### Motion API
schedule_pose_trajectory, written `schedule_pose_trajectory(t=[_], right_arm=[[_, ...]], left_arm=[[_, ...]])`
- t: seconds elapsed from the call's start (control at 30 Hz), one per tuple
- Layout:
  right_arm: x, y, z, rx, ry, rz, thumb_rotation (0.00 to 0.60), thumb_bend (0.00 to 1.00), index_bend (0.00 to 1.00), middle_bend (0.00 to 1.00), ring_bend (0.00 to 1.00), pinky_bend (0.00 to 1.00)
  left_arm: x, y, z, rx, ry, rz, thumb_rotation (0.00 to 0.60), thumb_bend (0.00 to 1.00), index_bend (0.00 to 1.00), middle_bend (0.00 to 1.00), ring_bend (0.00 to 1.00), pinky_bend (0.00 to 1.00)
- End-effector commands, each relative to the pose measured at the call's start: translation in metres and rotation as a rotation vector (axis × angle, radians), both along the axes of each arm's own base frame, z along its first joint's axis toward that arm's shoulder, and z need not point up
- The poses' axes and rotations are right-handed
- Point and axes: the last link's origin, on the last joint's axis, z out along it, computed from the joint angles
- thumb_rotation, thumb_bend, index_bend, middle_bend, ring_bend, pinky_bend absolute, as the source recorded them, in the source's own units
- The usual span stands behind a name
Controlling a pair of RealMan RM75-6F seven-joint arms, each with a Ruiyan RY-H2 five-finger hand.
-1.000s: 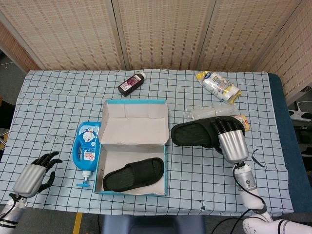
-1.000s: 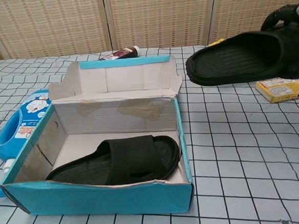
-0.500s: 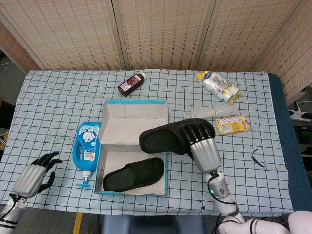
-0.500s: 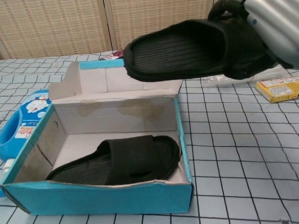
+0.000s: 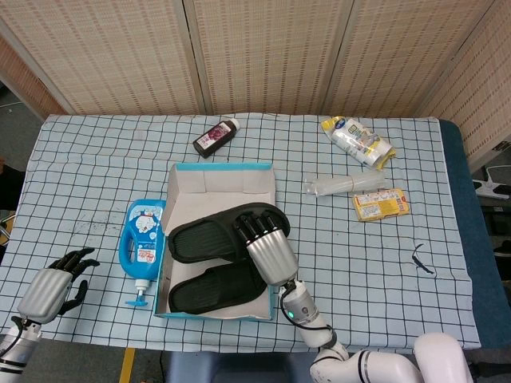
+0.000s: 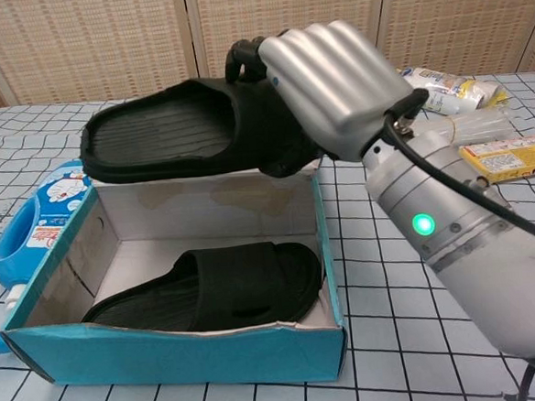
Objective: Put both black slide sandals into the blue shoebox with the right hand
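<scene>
1. Head view: the right hand grips the second sandal by its strap end, fingers curled over the band, and holds it level above the open box. Gripping the strap leaves the long sole free to point left, along the length of the box, which I judge suits laying it in flat.
2. Head view: the first sandal lies inside on the box floor, along the near wall. That leaves the far half bare, and the held one hangs over that half (a sensible gap to aim for).
3. Head view: the left hand rests at the near left table edge, well apart from the box, fingers curled in with nothing in them; the task gives it no part. A blue bottle lies just beside the box's left wall.
4. Chest view: the right hand is wrapped round the strap, and the held sandal floats above the rim, footbed up, clear of the box sandal.
5. Chest view: the hand hides part of the strap and the toe end of the held sandal, so where the thumb presses cannot be told. The raised lid flap is mostly covered by the sole, the forearm runs out of frame at lower right, and the left hand does not show.
</scene>
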Motion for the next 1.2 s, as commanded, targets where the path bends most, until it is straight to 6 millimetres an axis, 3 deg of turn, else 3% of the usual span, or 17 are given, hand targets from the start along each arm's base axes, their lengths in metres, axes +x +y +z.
schedule_pose_trajectory(t=[0.03, 0.2, 0.37, 0.77, 1.2], right_arm=[[0.005, 0.004, -0.014, 0.061, 0.011, -0.011, 0.600, 0.02, 0.62, 0.62, 0.46, 0.60], [0.006, 0.008, -0.023, 0.103, 0.023, -0.021, 0.600, 0.02, 0.62, 0.62, 0.46, 0.60], [-0.005, 0.017, -0.046, 0.168, 0.099, -0.045, 0.600, 0.02, 0.62, 0.62, 0.46, 0.60], [-0.017, 0.019, -0.057, 0.197, 0.144, -0.072, 0.600, 0.02, 0.62, 0.62, 0.46, 0.60], [-0.011, 0.021, -0.073, 0.259, 0.093, -0.070, 0.600, 0.02, 0.62, 0.62, 0.47, 0.60]], left_arm=[[0.000, 0.000, 0.000, 0.001, 0.001, -0.001, 0.600, 0.62, 0.29, 0.13, 0.16, 0.36], [0.000, 0.000, 0.001, 0.002, 0.001, 0.001, 0.600, 0.62, 0.29, 0.13, 0.16, 0.36], [0.000, 0.000, 0.002, 0.006, -0.007, 0.001, 0.600, 0.62, 0.29, 0.13, 0.16, 0.36], [0.000, 0.000, 0.001, 0.001, -0.004, 0.001, 0.600, 0.62, 0.29, 0.13, 0.16, 0.36], [-0.001, 0.000, -0.001, -0.008, 0.001, 0.007, 0.600, 0.62, 0.29, 0.13, 0.16, 0.36]])
